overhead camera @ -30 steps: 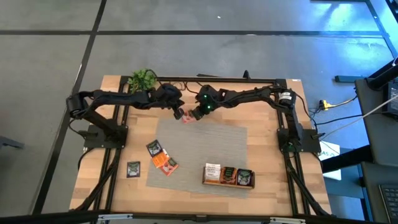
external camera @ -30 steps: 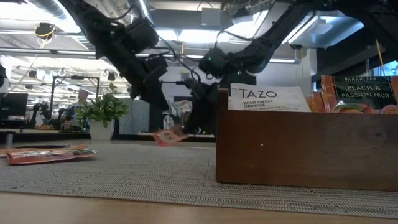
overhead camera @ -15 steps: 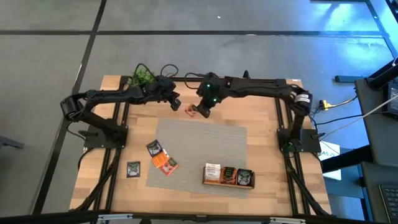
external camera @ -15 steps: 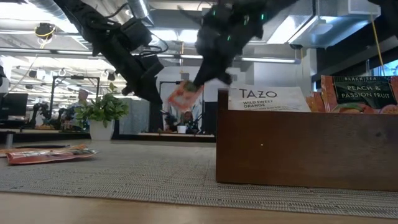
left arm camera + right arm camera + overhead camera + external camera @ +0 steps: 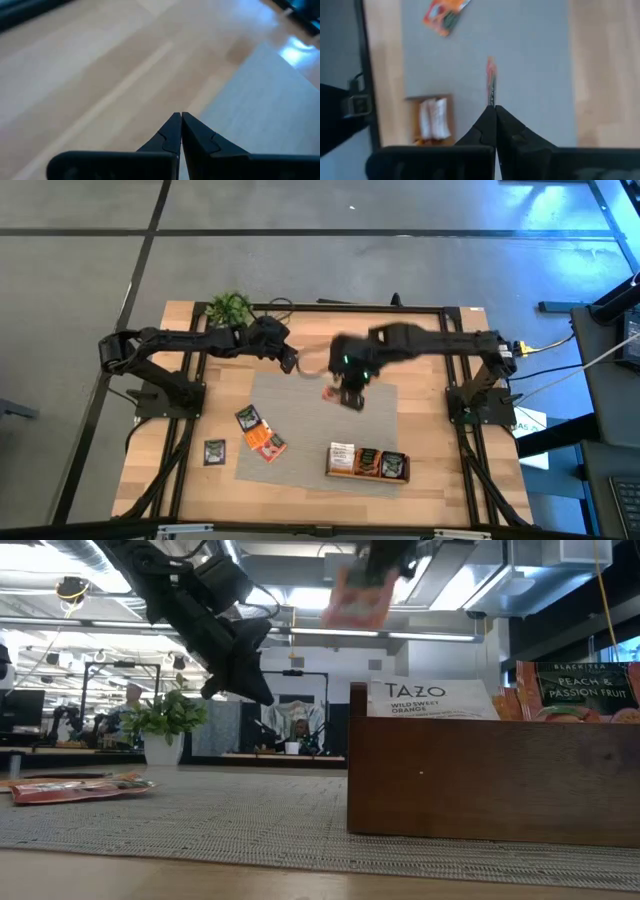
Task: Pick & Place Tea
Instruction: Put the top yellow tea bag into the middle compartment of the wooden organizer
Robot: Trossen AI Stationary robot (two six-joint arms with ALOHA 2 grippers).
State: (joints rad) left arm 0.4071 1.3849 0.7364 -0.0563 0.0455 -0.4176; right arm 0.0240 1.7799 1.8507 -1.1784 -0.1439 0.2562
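Observation:
My right gripper (image 5: 347, 394) hangs high over the grey mat (image 5: 300, 430), shut on one red-orange tea sachet (image 5: 330, 393), which the low view shows blurred as a sachet (image 5: 360, 595) near its top. My left gripper (image 5: 290, 363) is shut on nothing, above the bare wood at the mat's far left corner. Three more sachets (image 5: 247, 418) (image 5: 265, 443) lie flat on the mat's left part, and a dark one (image 5: 214, 451) lies on the wood left of it. The wooden tray (image 5: 367, 463) stands at the mat's near edge with sachets upright in it. My right gripper pinches the sachet by one edge (image 5: 491, 100) between its two fingertips, coming from above and slanting down. The sachet shows edge-on past the fingertips. It hangs below the fingers (image 5: 383, 555), lifted clear of the mat.
A potted plant (image 5: 229, 307) stands at the table's far left corner. Black frame rails (image 5: 350, 308) run along the table's edges. The mat's middle and right part are bare between the lying sachets and the tray (image 5: 432, 120).
My right gripper has risen from the mat's far edge with the sachet and moved toward the near edge, out over the mat, rolling its wrist. The sachet, low by the table before, is now lifted clear and high. My left gripper stays shut near where it was.

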